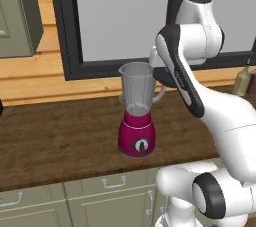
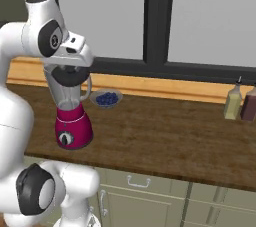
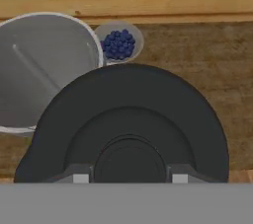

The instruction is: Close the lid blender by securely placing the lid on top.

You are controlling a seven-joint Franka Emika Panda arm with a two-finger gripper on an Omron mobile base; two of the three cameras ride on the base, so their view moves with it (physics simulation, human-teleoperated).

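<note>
The blender [image 1: 136, 131] stands on the wooden counter, a magenta-red base with a dark dial under a tall translucent grey jar [image 2: 67, 96]. Its mouth [image 3: 39, 70] is uncovered. My gripper [image 3: 129, 176] is shut on the raised centre of the black round lid [image 3: 128, 114], with a fingertip on each side. The lid [image 2: 70, 76] hangs at about the height of the jar's rim. It is offset to one side and overlaps only the edge of the mouth. From the left base view my forearm covers most of the lid [image 1: 165, 78], beside the jar's handle.
A small bowl of blueberries [image 2: 106, 98] sits behind the blender near the wall. Two bottles [image 2: 232, 103] stand at the counter's far right. A dark window frame [image 2: 155, 21] runs behind the counter [image 1: 60, 141], and a cabinet [image 1: 20, 11] hangs at the upper left.
</note>
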